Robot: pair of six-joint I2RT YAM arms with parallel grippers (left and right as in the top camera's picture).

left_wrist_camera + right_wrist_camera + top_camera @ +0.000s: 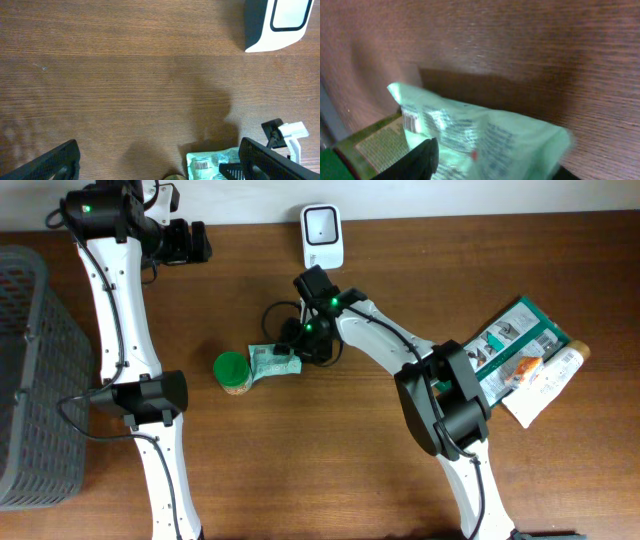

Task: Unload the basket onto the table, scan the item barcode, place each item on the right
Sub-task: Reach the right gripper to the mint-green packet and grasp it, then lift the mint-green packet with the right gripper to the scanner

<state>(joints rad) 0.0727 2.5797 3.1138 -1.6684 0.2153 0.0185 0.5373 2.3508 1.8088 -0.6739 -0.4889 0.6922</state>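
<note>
The item is a mint-green packet [270, 363] lying mid-table, and its barcode [410, 121] faces up near one end. My right gripper [292, 356] is down on the packet's right end. In the right wrist view the packet [480, 135] lies between the two dark fingers [417, 161], which are still closing. The white scanner [322, 237] stands at the table's far edge. My left gripper [188, 242] hovers at the far left, open and holding nothing. Its view shows the packet [212, 162] and the scanner [277, 22].
A green-lidded jar [232, 372] stands against the packet's left end. A grey basket [30, 380] fills the left edge. At the right lie a green printed box [515, 340] and a white tube [548, 383].
</note>
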